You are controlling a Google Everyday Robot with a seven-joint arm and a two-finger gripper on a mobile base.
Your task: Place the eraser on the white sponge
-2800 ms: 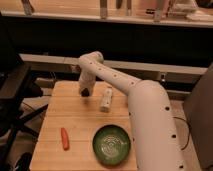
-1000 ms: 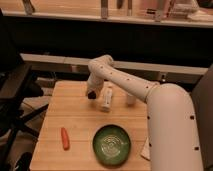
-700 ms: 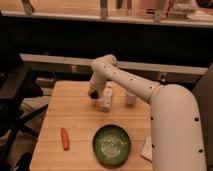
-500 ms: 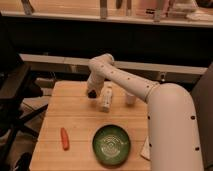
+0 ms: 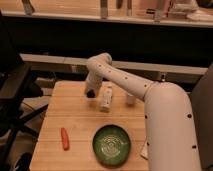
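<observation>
while the tool (image 5: 90,93) hangs near the counter's (image 5: 75,120) far edge just left of the white sponge (image 5: 106,97), shut but not holding the small, light, stiff eraser (image 5: 90,94), its short sides look best for gripping.

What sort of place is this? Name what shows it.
Probably an office or lab test area, not a home. The wooden table holds staged props, a sponge and a green plate, with an office chair alongside. The hand hovers left of the sponge.
</observation>
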